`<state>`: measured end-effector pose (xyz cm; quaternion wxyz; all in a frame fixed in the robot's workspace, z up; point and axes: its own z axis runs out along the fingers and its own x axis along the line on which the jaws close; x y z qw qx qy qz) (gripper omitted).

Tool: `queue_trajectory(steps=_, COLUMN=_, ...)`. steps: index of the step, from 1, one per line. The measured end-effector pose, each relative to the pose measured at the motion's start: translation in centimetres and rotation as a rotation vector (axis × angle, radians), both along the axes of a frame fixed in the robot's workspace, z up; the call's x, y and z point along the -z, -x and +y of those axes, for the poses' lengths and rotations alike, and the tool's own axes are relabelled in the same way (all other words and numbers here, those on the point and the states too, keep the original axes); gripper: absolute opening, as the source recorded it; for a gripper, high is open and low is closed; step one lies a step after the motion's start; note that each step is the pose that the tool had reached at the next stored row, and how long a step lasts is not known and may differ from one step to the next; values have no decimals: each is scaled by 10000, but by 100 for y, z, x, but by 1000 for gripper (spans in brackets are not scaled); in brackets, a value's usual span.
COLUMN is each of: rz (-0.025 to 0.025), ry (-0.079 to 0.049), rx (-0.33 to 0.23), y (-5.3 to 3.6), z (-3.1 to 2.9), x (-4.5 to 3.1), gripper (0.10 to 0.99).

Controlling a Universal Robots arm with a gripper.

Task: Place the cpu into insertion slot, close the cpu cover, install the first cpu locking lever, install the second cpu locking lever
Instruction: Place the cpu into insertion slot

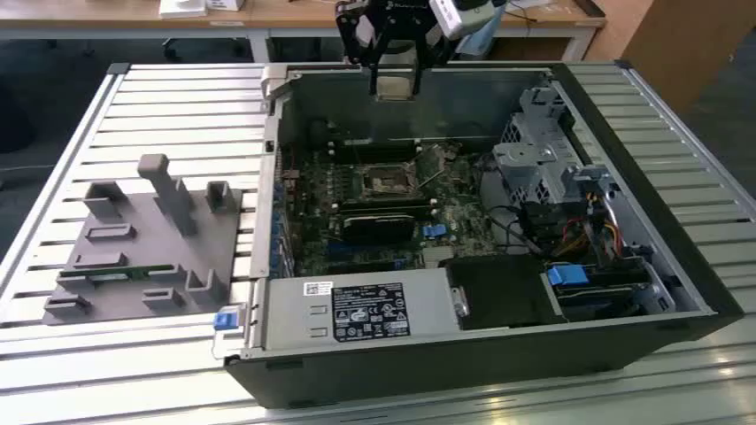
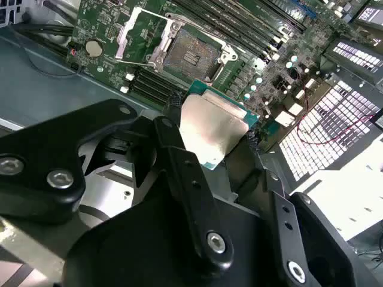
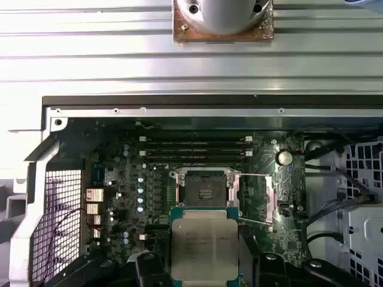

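Note:
My gripper [image 1: 394,88] hangs over the far wall of the open computer case, shut on the cpu [image 1: 396,85]. In both wrist views the cpu [image 2: 214,127] [image 3: 203,242] is a flat silver-topped square on a green board, pinched at two opposite edges by black fingers [image 2: 170,128] [image 3: 151,266]. It is held well above the motherboard. Ahead of it and below lies the insertion slot [image 2: 190,55] [image 3: 204,191] [image 1: 387,183], bare, with its dark pin field showing. The cpu cover [image 2: 139,34] [image 3: 256,196], a silvery frame, is swung open beside the slot.
Long memory slots [image 3: 194,152] run beside the socket. A black graphics card [image 1: 378,226], the power supply [image 1: 354,310] and a drive cage [image 1: 543,159] crowd the case. A grey fixture block [image 1: 142,248] stands on the slatted table at the exterior view's left.

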<state>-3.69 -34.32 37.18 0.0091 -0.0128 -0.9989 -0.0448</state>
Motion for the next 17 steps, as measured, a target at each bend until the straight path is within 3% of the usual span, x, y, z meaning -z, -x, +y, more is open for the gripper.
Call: queue_trajectory(steps=17, rz=0, ry=1, rx=401, y=3, z=0, x=1, gripper=541)
